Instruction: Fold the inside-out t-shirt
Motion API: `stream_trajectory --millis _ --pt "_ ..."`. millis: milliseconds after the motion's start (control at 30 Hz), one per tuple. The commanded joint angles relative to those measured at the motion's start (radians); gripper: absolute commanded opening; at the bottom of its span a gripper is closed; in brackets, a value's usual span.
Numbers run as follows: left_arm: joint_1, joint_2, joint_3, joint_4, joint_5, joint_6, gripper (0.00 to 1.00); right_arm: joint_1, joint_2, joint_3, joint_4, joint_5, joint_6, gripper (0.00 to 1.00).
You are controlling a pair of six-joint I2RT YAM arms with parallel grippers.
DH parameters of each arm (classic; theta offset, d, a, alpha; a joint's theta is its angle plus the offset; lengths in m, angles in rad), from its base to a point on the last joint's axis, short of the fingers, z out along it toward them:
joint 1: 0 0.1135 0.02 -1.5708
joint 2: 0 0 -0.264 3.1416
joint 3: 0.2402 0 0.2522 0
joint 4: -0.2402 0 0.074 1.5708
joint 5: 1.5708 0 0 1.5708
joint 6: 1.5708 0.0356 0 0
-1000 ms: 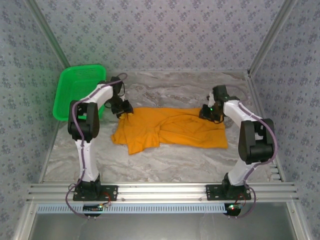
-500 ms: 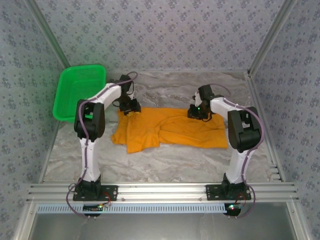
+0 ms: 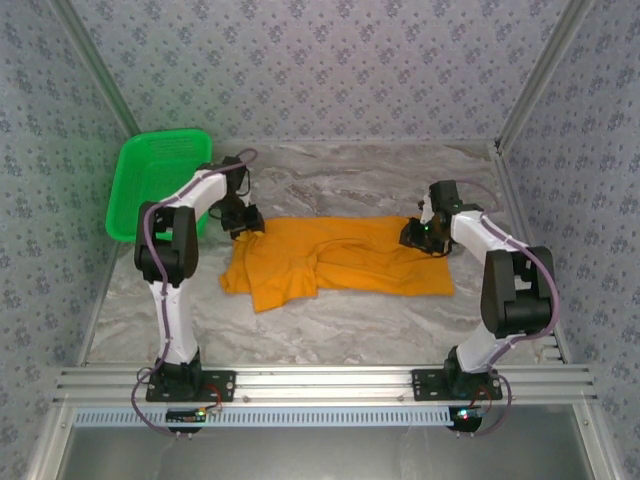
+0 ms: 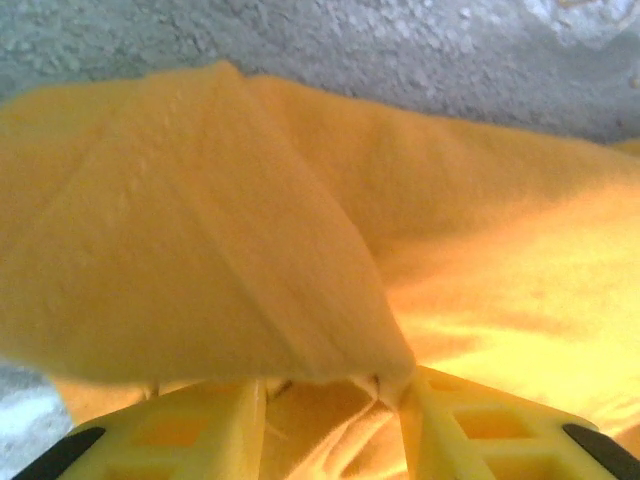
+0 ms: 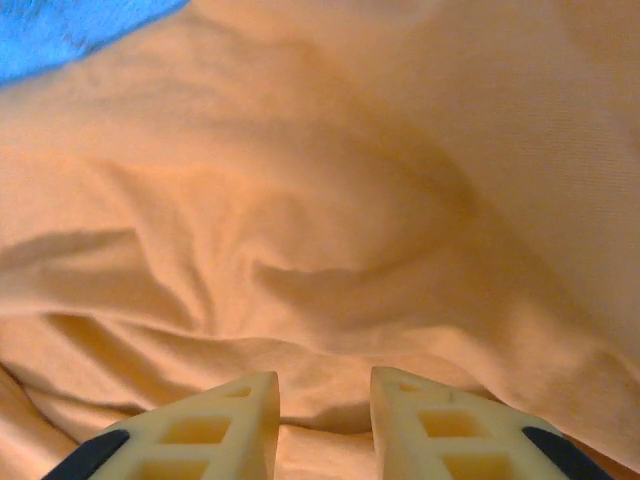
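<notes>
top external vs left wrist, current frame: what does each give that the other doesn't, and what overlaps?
Top external adds: the green basket at far left, the right hand over the right end of the t-shirt, and that shirt's whole crumpled outline across the table.
Left wrist adds: close detail of a raised fold tenting up from between the left hand's fingers, not gripped.
Shared: the orange t-shirt, the left hand at its far left corner, and grey marbled table surface beyond the cloth.

Tee (image 3: 345, 262) is showing orange-yellow, basket (image 3: 160, 180) bright green. Tbl (image 3: 330, 322) is looking grey-marbled; walls (image 3: 300, 70) are carrying sm. grey floral print.
</notes>
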Motion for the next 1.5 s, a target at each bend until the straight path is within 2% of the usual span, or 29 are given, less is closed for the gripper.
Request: stream_trajectory --millis 0,100,267,467,600,700,800,900,1000,1133,1300,1333,1433,1467 --pt "-0.043 -0.085 0.077 -0.085 0.031 0.05 0.39 -0.013 -0.015 0.014 -0.034 0.099 0.087 0.34" --pt "-0.09 -0.07 0.112 -0.068 0.013 0.067 0.39 -0.034 0.043 0.007 0.011 0.102 0.11 0.3" --pt "-0.118 -0.027 0.048 0.037 -0.045 0.093 0.38 -0.045 0.181 0.043 0.129 0.133 0.12 0.24" --pt "-0.14 -0.053 -0.095 0.027 -0.051 0.102 0.37 -0.064 0.358 0.252 0.154 0.204 0.11 0.19" --pt "-0.208 -0.133 -0.226 -0.003 -0.007 0.086 0.37 -0.071 0.502 0.435 0.173 0.112 0.12 0.19" --pt "-0.303 -0.186 -0.319 0.033 0.1 0.022 0.37 -0.057 0.63 0.622 0.16 -0.007 0.128 0.23" --pt "-0.433 -0.192 -0.373 0.155 0.25 -0.094 0.37 -0.011 0.734 0.821 0.119 -0.075 0.129 0.29" --pt "-0.56 -0.15 -0.344 0.262 0.351 -0.179 0.37 0.024 0.781 0.94 0.095 -0.105 0.168 0.42" --pt "-0.656 -0.107 -0.26 0.298 0.423 -0.195 0.37 0.028 0.774 1.018 0.033 -0.108 0.176 0.54" --pt "-0.706 -0.13 -0.18 0.304 0.504 -0.191 0.38 0.005 0.661 0.96 -0.024 -0.102 0.16 0.6" --pt "-0.682 -0.244 -0.123 0.196 0.465 -0.037 0.39 -0.022 0.418 0.632 -0.021 0.012 0.127 0.63" --pt "-0.673 -0.265 -0.129 0.18 0.431 -0.002 0.39 -0.025 0.384 0.572 -0.016 0.036 0.124 0.63" --pt "-0.639 -0.33 -0.211 0.185 0.187 0.086 0.39 -0.027 0.31 0.414 0.023 0.056 0.102 0.63" --pt "-0.627 -0.336 -0.238 0.194 0.141 0.108 0.39 -0.029 0.304 0.378 0.035 0.039 0.099 0.62"
